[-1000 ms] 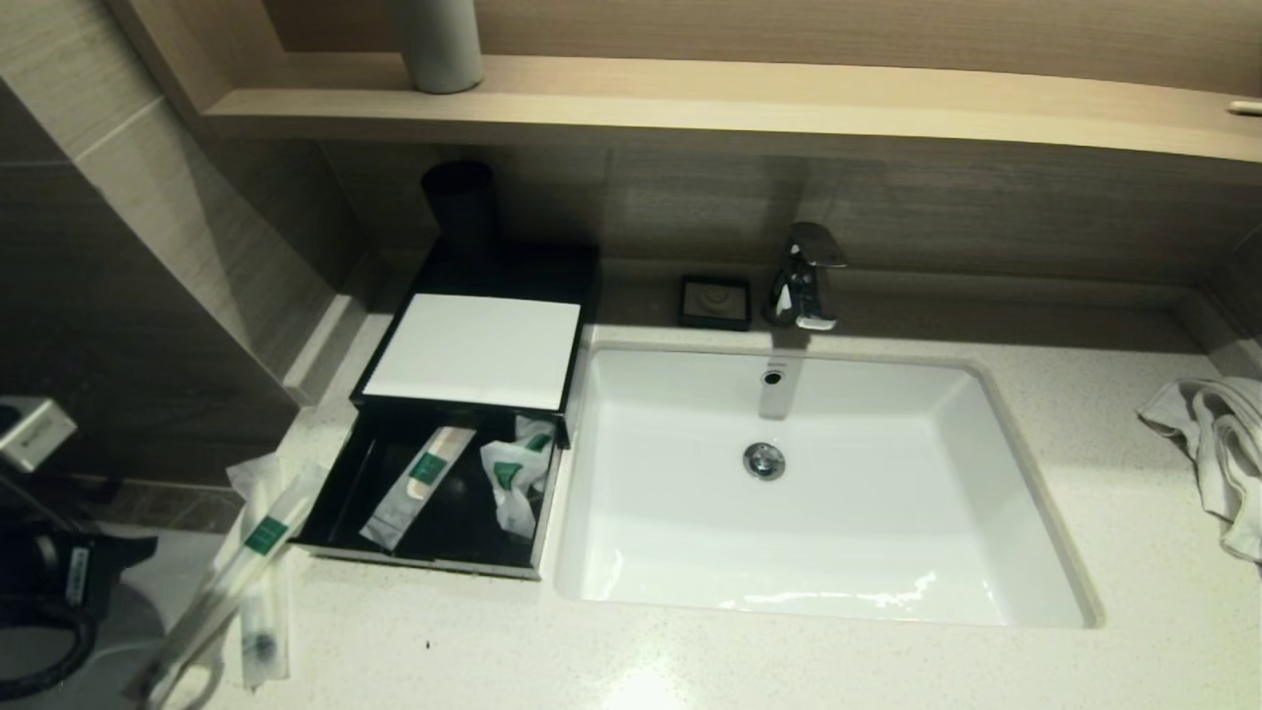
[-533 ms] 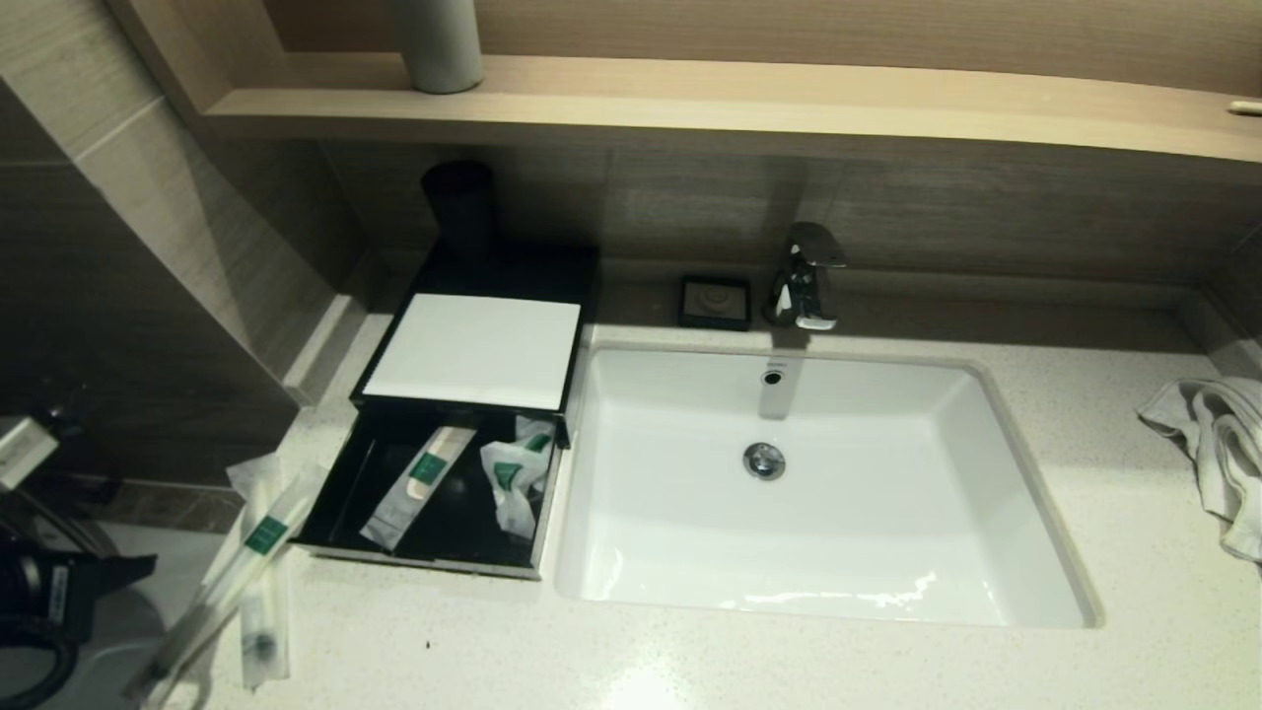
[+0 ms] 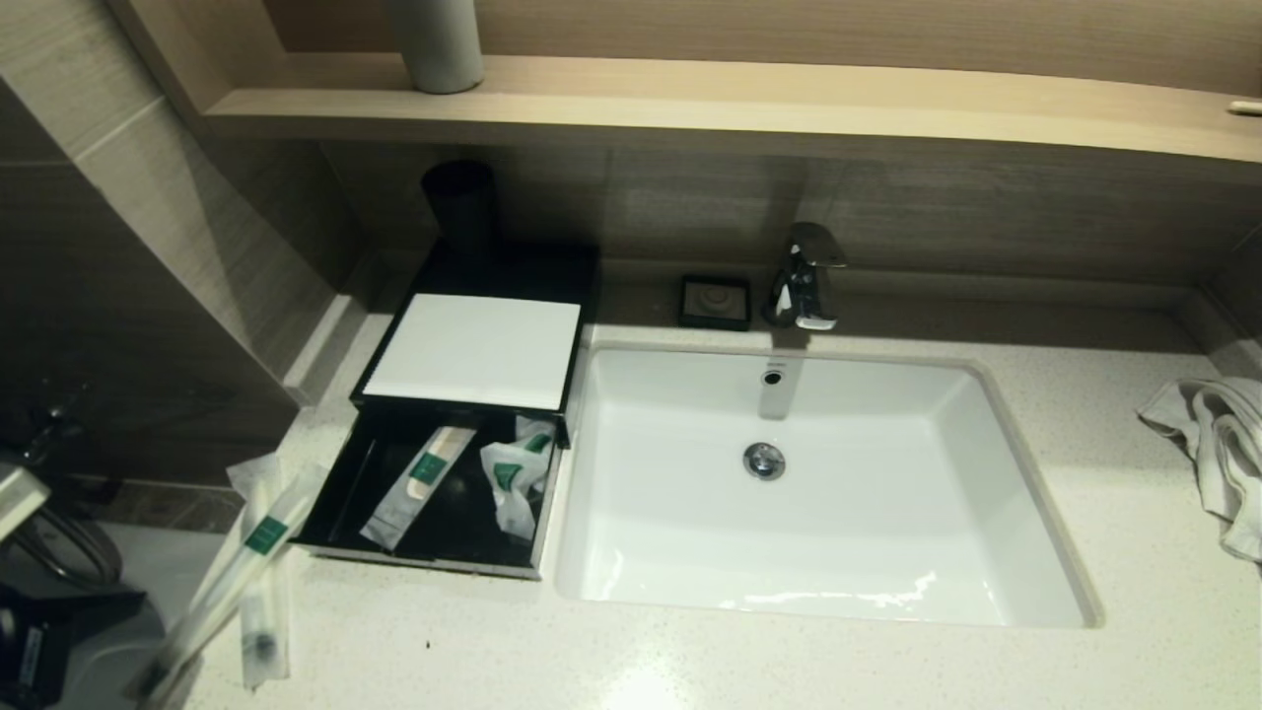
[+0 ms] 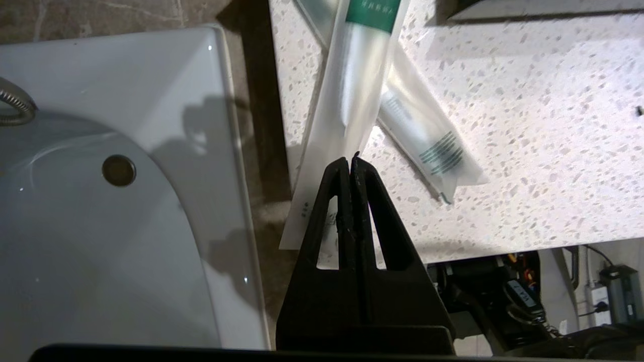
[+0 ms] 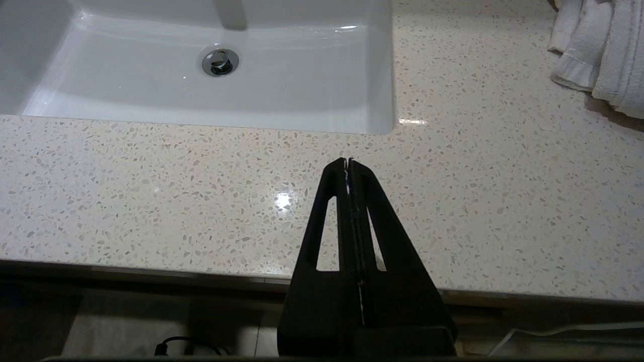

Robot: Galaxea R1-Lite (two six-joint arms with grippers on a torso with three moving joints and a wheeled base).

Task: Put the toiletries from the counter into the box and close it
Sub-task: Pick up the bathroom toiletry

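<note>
The black box (image 3: 471, 296) with a white top stands left of the sink, its drawer (image 3: 330, 537) pulled open. A long packet (image 3: 419, 486) and a crumpled packet (image 3: 513, 478) lie in the drawer. Two long clear packets lie crossed on the counter's left edge, one with a green label (image 3: 258, 542) (image 4: 352, 75) and one under it (image 3: 261, 631) (image 4: 427, 136). My left gripper (image 4: 350, 160) is shut and empty, its tips in front of the green-label packet's overhanging end. My right gripper (image 5: 348, 162) is shut and empty above the counter's front edge.
The white sink (image 3: 818, 493) fills the middle, with the tap (image 3: 804, 276) and a small black dish (image 3: 715, 301) behind it. A white towel (image 3: 1213, 444) lies at the far right. A white fixture (image 4: 100, 201) sits below the counter's left edge.
My left arm has dropped lower at the far left of the head view. The packets and the box have not moved.
</note>
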